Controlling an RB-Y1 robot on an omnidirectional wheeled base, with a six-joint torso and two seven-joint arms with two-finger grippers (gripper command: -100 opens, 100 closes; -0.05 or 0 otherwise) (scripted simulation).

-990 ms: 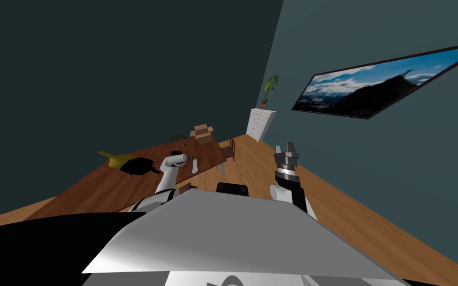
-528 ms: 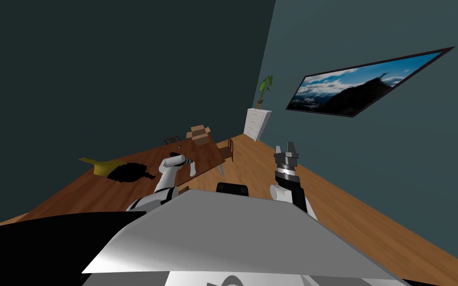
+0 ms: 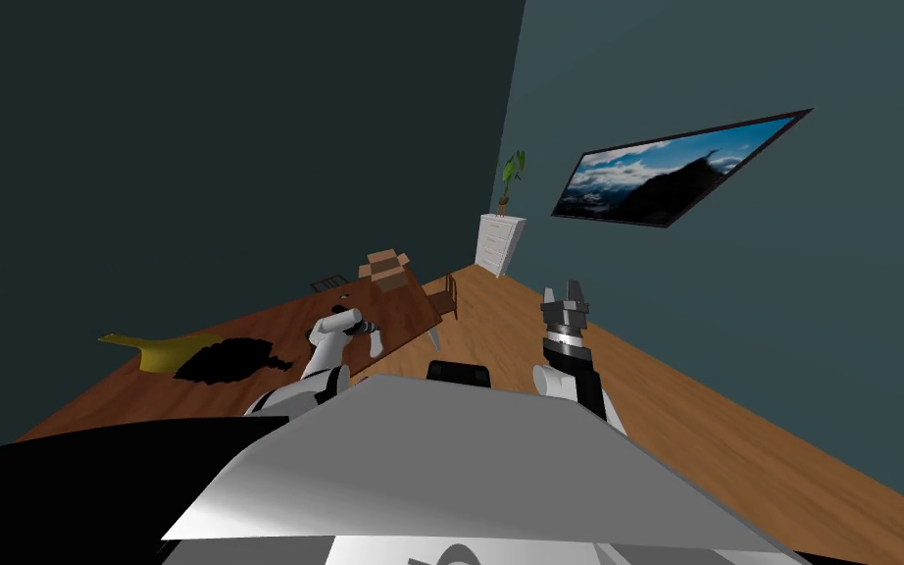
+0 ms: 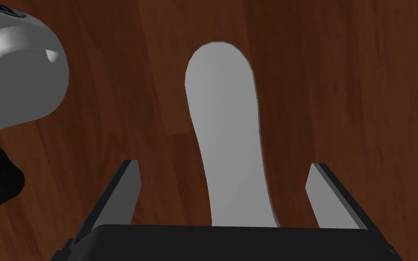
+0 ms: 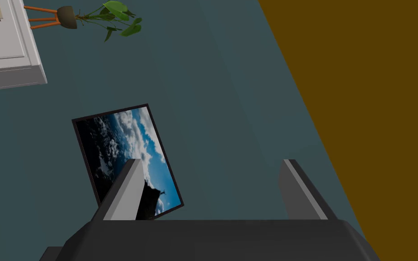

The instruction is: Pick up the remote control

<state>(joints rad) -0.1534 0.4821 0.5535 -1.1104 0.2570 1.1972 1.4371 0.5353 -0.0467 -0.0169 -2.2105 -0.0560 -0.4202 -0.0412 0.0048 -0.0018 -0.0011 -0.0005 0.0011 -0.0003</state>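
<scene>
Left end effector, spread, still straddles the grey remote control while my view swings.

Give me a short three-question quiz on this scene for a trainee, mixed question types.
1. True or false: the left gripper is shut on the remote.
2. The remote lies on: A) a white dresser, B) the brown wooden table, C) the floor.
3. Fill in: the fingers of the right gripper stand ____.
Key: 1 false, its fingers stand open on either side; 2 B; 3 open.
</scene>
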